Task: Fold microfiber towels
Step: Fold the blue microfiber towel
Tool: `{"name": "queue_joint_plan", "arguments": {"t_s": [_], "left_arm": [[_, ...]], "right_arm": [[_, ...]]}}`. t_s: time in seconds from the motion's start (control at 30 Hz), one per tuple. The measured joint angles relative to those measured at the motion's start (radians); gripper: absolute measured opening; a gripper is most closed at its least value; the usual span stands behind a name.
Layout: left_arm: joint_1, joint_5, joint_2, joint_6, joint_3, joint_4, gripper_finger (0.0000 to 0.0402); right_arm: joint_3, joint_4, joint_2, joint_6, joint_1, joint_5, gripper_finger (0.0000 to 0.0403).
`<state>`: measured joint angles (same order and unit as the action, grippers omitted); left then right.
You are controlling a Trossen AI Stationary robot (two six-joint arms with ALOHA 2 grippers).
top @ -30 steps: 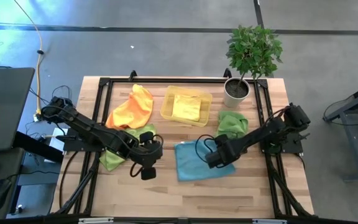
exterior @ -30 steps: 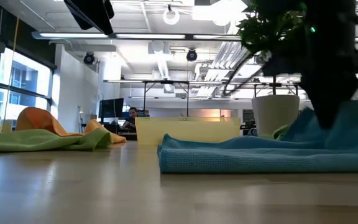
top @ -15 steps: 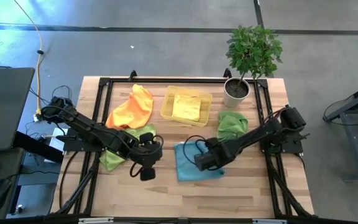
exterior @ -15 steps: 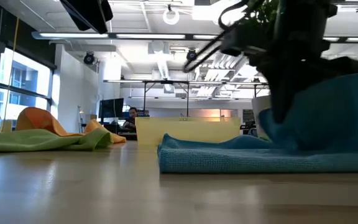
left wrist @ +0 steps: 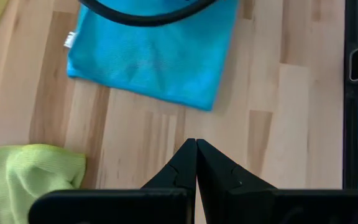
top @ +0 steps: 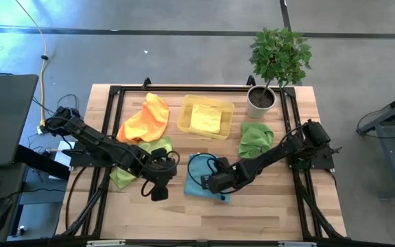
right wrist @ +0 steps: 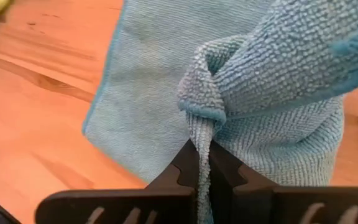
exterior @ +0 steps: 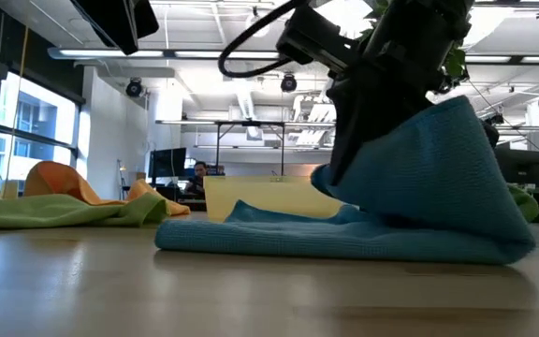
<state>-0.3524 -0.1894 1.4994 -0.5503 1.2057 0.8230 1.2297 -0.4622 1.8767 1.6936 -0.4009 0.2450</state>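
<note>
Teal blue towel (top: 199, 180), lying near the middle of the table's (top: 273, 213) front half, one edge lifted and carried across its own flat half by the right gripper (right wrist: 199, 163), whose fingers are clenched on a pinch of the cloth. To fold well, the raised edge should be laid squarely on the opposite edge before release. The left gripper (left wrist: 196, 163), closed and empty, hovers just beside the towel.

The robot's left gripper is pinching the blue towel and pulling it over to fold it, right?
Not quite. It is the right gripper that is shut on the teal blue towel and lifting its edge over, as the right wrist view shows. The left gripper is shut on nothing, hovering over bare table beside the towel.
</note>
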Motion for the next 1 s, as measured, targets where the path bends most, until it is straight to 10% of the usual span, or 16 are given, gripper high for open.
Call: {"name": "queue_joint_plan", "arguments": {"t_s": [1.0], "left_arm": [[-0.059,0.024,-0.003,-0.062,0.0,0.033,0.0]], "right_arm": [[0.151,0.081,0.103,-0.193,0.151,0.19,0.0]]}}
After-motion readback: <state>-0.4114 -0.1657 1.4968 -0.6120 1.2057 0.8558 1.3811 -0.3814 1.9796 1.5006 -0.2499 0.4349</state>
